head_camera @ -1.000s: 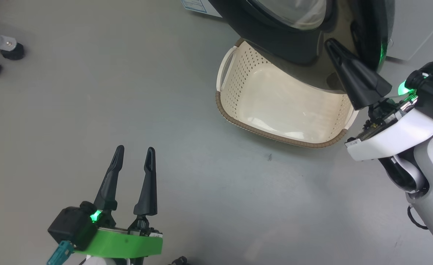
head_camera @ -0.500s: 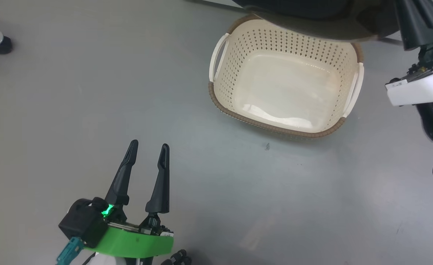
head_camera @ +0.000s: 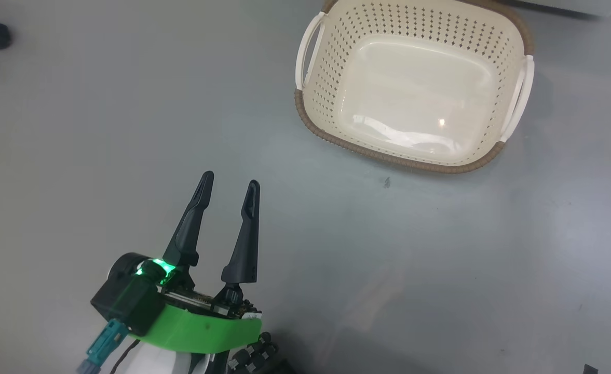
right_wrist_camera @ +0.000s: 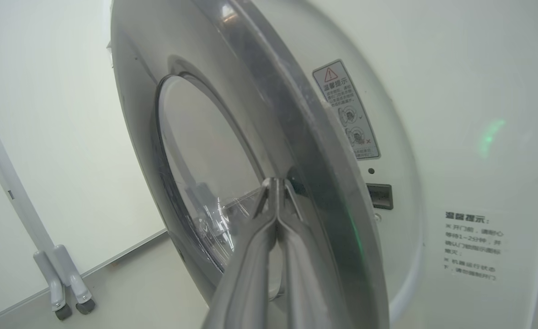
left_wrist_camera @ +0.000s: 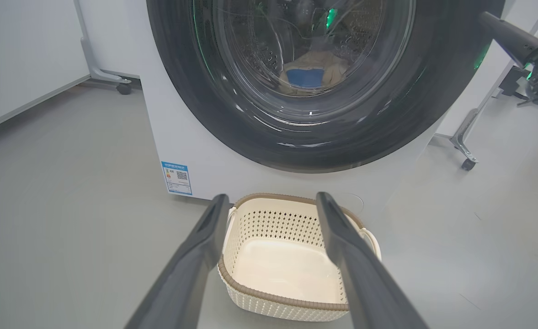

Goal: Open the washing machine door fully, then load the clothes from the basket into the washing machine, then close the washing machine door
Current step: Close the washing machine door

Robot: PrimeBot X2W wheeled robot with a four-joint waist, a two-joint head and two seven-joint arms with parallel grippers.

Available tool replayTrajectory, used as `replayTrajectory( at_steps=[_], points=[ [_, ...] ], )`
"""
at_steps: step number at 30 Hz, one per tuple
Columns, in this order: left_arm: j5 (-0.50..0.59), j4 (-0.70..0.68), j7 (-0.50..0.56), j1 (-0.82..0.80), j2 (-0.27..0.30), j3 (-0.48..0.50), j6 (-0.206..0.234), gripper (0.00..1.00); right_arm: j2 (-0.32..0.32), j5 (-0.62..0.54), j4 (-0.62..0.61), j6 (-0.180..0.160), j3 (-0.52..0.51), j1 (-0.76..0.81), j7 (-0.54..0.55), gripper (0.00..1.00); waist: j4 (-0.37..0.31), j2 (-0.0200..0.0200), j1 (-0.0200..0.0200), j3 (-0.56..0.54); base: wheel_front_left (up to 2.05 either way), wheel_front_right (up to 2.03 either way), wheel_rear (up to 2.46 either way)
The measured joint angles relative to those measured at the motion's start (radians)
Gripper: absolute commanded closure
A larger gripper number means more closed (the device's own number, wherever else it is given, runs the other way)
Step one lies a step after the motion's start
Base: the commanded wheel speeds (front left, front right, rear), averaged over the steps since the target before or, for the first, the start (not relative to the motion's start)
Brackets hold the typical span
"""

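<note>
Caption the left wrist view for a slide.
Open left hand faces empty basket; clothes behind the washing machine door.

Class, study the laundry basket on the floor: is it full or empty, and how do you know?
Empty. The basket shows its bare glossy bottom in the head and left wrist views; nothing lies inside.

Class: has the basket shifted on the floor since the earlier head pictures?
No. The basket sits just beyond the same dark floor speck; the camera moved.
</note>
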Motion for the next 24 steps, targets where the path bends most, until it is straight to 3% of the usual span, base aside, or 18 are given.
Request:
replayTrajectory(
  at_steps=[14,24],
  points=[
    [-0.01,-0.036,-0.004,-0.08,-0.001,-0.036,0.021,0.0,-0.015,-0.008,0.079,0.017,-0.022,-0.196,0.036,1.0,0.029,0.0,0.0,0.074,0.0,0.0,0.0],
    [-0.016,-0.035,-0.004,-0.089,-0.002,-0.05,0.04,0.0,0.006,-0.014,0.131,0.038,-0.008,-0.238,0.032,1.0,0.041,0.0,0.0,0.085,0.0,0.0,0.0]
  ],
)
